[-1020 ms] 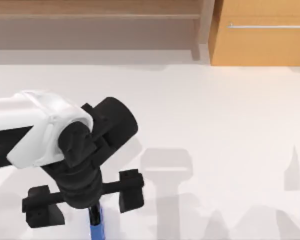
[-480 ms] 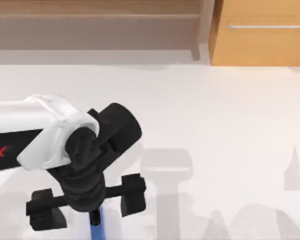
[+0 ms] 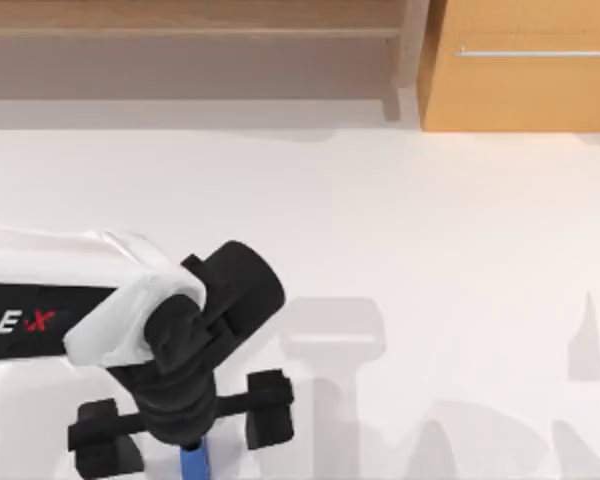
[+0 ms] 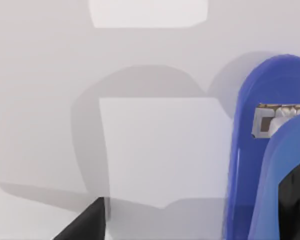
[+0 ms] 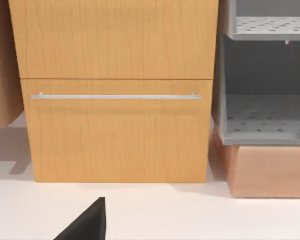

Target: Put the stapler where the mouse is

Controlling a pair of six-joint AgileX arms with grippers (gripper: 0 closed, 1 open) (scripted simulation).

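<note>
The stapler (image 3: 193,462) lies on the white table (image 3: 430,250) at its near edge toward the left, a narrow blue bar with the left gripper (image 3: 185,420) directly above its far end. In the top view the gripper's two black finger blocks stand wide apart on either side of the bar, and it has hold of nothing. The left wrist view shows the stapler (image 4: 270,150) from close up: a blue body with a metal staple slot and a glossy black part. It looks like a small, stiff, light thing with smooth and likely slippery sides, so a grip across its narrow width near the middle seems soundest. Well beyond the stapler, at the table's far side, stands a wooden drawer cabinet (image 3: 520,65), with grey shelves (image 5: 265,75) beside it in the right wrist view; neither stands in the way. Whether the right gripper's fingers are apart or together cannot be told.
</note>
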